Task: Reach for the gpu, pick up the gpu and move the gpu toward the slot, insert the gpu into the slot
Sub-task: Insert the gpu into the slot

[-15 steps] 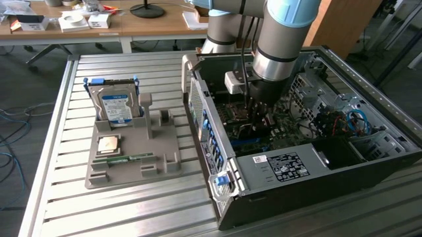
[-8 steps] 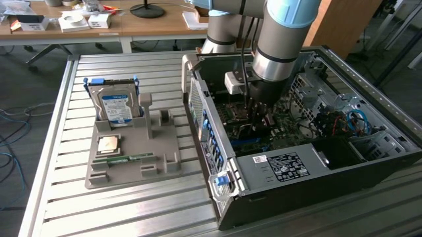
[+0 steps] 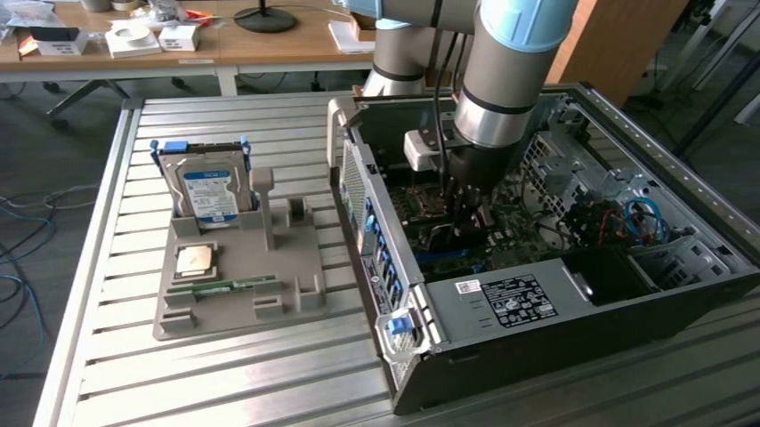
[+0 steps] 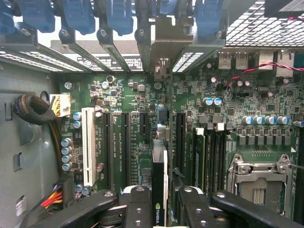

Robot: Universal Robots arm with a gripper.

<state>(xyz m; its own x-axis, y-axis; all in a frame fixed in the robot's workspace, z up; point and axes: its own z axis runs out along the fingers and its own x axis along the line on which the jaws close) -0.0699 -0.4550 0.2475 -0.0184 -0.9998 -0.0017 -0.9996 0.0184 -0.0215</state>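
Observation:
My gripper [image 3: 465,205] reaches down into the open computer case [image 3: 558,298], over the green motherboard [image 4: 142,95]. In the wrist view the gripper [image 4: 161,202] is shut on the gpu [image 4: 159,171], one black finger on each side. The gpu is a thin dark card seen edge-on, standing upright with a green logo near the fingers. Its pale metal bracket [image 4: 161,52] reaches the case's rear wall. The card stands between two long black connector strips [image 4: 126,147] [image 4: 179,142]. The slot under the card is hidden by it, and I cannot tell whether the card is seated.
A white connector strip [image 4: 88,145], a square silver CPU socket [image 4: 259,185] and a cable bundle [image 4: 33,109] flank the card. Outside the case, a grey fixture [image 3: 238,267] holds a blue-labelled hard drive [image 3: 212,191], a CPU chip [image 3: 196,260] and a memory stick [image 3: 226,286].

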